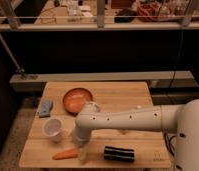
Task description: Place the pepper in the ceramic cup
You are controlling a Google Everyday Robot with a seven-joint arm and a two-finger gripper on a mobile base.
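While beside one pepper (65, 154), one claw (82, 153)

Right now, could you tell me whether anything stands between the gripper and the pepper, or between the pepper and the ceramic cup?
Nothing visible does. The gripper hangs low right beside the pepper. Only bare table lies between the pepper and the ceramic cup; the orange bowl and black object sit off those paths.
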